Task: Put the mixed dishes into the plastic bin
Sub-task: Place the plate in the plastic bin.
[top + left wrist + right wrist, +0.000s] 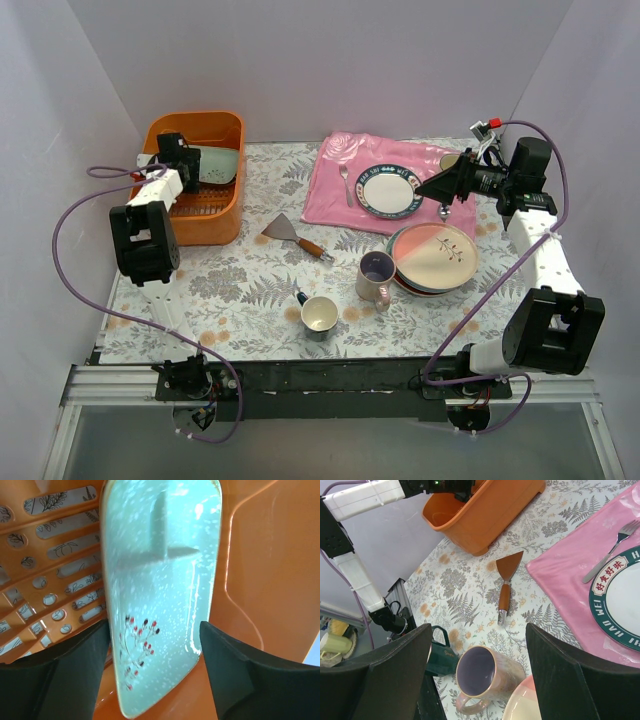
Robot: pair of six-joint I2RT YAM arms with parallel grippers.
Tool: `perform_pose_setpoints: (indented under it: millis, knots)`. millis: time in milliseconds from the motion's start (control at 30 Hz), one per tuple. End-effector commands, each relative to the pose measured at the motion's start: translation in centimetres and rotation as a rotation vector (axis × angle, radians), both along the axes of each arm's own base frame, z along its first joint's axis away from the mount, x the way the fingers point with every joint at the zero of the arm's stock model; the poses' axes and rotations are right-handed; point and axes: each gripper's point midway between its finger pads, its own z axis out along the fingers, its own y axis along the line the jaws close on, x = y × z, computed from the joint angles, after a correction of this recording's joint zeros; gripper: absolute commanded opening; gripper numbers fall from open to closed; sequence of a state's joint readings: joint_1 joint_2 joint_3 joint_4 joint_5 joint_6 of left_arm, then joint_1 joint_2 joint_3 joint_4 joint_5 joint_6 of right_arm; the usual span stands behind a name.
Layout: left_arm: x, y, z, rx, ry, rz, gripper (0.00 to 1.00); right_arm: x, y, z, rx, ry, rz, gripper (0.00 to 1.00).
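Observation:
The mint-green tray-plate (218, 165) (160, 580) lies face up inside the orange plastic bin (200, 130) (260, 570). My left gripper (190, 165) (155, 680) is down in the bin, open, its fingers either side of the plate's end with a gap on the right. My right gripper (425, 188) (477, 675) hangs open and empty above the table. Below it are the lilac mug (376, 277) (510, 677) and a stack of plates (432, 257) topped by a pink and cream one (525, 705).
A blue-rimmed white plate (388, 190) (620, 595) and a fork (345, 180) (610, 550) lie on a pink cloth (335, 210). A wooden-handled spatula (295, 237) (506, 585) lies mid-table. A cream mug with a dark handle (319, 314) stands near the front.

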State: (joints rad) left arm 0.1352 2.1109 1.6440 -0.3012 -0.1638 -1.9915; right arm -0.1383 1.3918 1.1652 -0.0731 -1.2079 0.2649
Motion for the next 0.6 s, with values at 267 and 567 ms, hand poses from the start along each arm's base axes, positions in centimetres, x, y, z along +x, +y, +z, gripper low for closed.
perform_pose_setpoints:
  millis: [267,567]
  knots:
    - [-1.5,0.5,4.3,-0.033,0.005,0.062,0.89,-1.0,0.0,1.5,0.002,-0.066,0.014,0.83]
    - [-2.6,0.8,9.1,0.035,-0.063,-0.005,0.98,-1.2,-0.2,2.0,-0.034,-0.111,0.012,0.83]
